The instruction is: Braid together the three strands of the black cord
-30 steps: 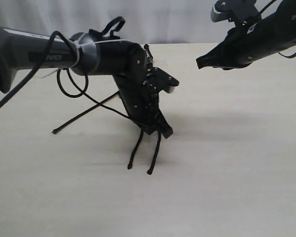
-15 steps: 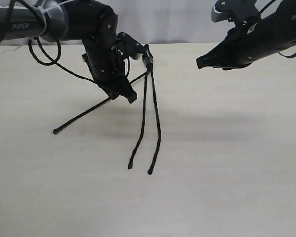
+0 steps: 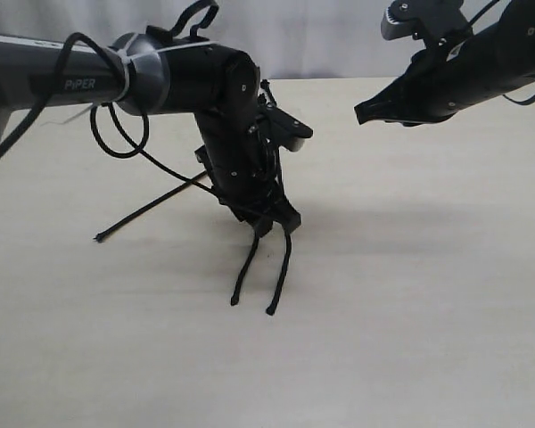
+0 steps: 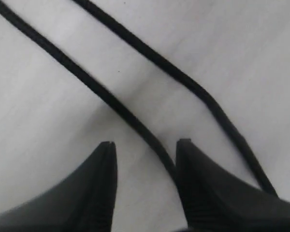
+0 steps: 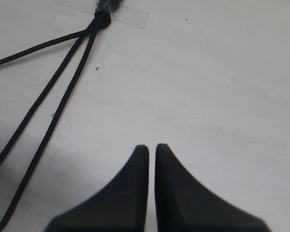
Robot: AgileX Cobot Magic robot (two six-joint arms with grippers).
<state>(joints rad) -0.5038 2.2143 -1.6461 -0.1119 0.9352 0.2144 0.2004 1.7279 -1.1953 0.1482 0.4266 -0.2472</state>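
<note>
The black cord's knotted head [image 5: 102, 14] is taped to the table. From it the three strands fan out: one [image 3: 143, 214] runs far left, and two [image 3: 243, 272] [image 3: 279, 281] lie side by side toward the front. My left gripper [image 3: 276, 225] stands low over those two strands, partway along them. It [image 4: 145, 145] is open, and one strand [image 4: 111, 104] runs between its fingers close to one pad. The other strand [image 4: 183, 79] passes outside. My right gripper [image 3: 366, 113] hangs high at the right, away from the cord, and it [image 5: 151, 147] is shut on nothing.
A strip of clear tape [image 5: 130, 17] holds the knot down on the light wooden table [image 3: 428, 312]. Glossy black arm wires [image 3: 116, 143] loop beneath the left arm. A pale curtain [image 3: 321, 36] closes off the back.
The left arm was raised near the knot half a second ago. It has swung back down and forward over the two front strands. The right arm has not moved.
</note>
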